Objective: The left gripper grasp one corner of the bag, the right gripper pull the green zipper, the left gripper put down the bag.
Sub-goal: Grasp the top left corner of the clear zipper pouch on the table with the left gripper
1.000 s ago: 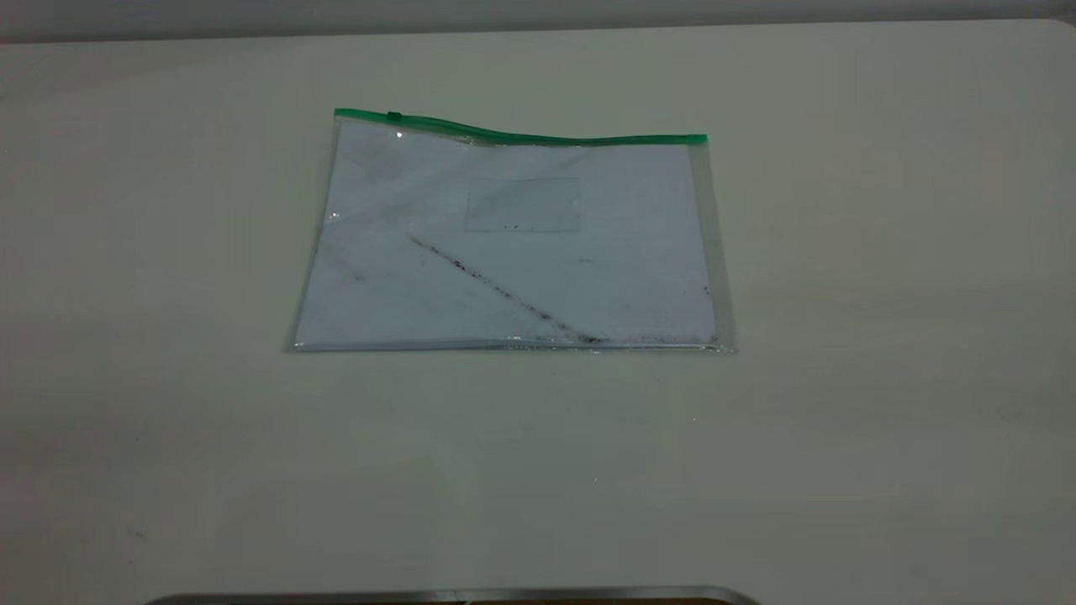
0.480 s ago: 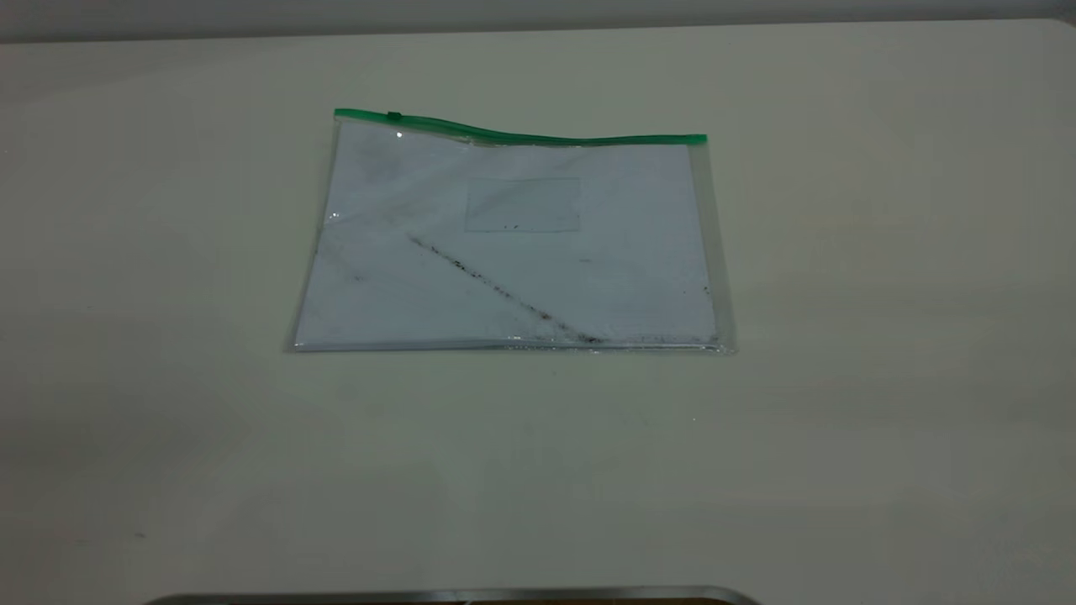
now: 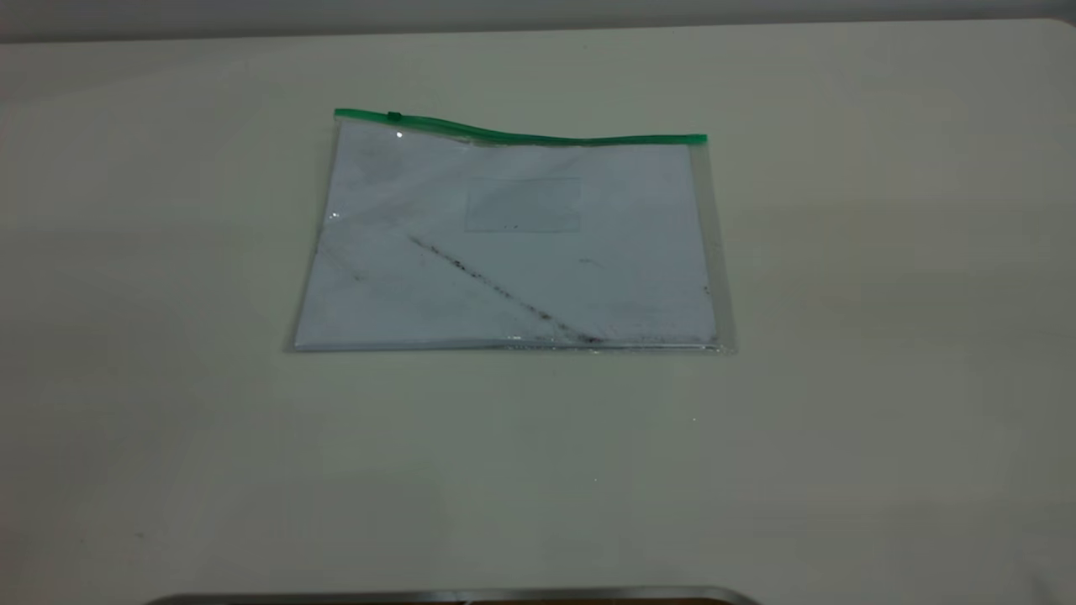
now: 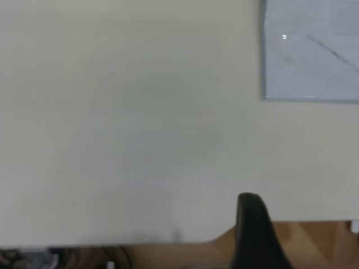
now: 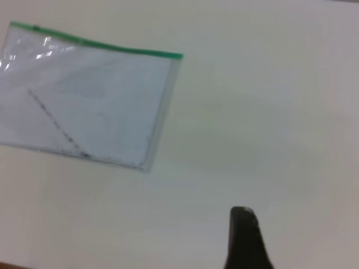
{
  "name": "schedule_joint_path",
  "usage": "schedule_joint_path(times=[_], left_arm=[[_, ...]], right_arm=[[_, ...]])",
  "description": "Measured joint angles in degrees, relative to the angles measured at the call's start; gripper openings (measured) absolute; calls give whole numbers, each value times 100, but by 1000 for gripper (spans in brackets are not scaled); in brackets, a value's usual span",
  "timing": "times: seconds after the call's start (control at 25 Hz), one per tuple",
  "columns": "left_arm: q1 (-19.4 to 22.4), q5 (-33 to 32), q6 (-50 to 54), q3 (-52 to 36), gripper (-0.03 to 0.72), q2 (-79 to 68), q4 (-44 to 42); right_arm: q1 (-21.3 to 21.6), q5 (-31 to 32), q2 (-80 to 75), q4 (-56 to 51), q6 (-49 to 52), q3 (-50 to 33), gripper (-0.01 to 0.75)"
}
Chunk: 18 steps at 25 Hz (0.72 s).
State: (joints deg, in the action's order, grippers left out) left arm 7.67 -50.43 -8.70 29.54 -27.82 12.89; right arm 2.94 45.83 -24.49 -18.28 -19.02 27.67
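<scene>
The bag (image 3: 513, 239) lies flat on the table, a clear pouch with white paper and a dark diagonal smudge line. The green zipper (image 3: 538, 134) runs along its far edge, with the slider tab (image 3: 392, 116) near the far left corner. Neither arm shows in the exterior view. The left gripper (image 4: 252, 224) is over the table's near edge, well clear of the bag's near left corner (image 4: 311, 53). The right gripper (image 5: 244, 235) hangs above bare table to the right of the bag (image 5: 90, 101), apart from it. The zipper (image 5: 101, 43) shows there too.
The cream table (image 3: 883, 336) surrounds the bag on all sides. A grey metal rim (image 3: 454, 595) lies at the near edge. Brown floor (image 4: 314, 241) shows beyond the table edge in the left wrist view.
</scene>
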Motion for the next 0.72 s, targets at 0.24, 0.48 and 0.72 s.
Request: schedule_joint_path(times=[0.24,0.48,0.72], left_arm=[[0,1397,-1208,299,592,-2433,550],[0,2035,-1980,1290,592,-4775,1124],[0,2148,-3136,2552,590,-6799,2214]], right_arm=[[0,-1812,-2372,-1558,-1919,61,565],[0,-2114,-4637,-3510,-4552,719,566],[0,-1590,-6523,-5355,-6362,1697,566]])
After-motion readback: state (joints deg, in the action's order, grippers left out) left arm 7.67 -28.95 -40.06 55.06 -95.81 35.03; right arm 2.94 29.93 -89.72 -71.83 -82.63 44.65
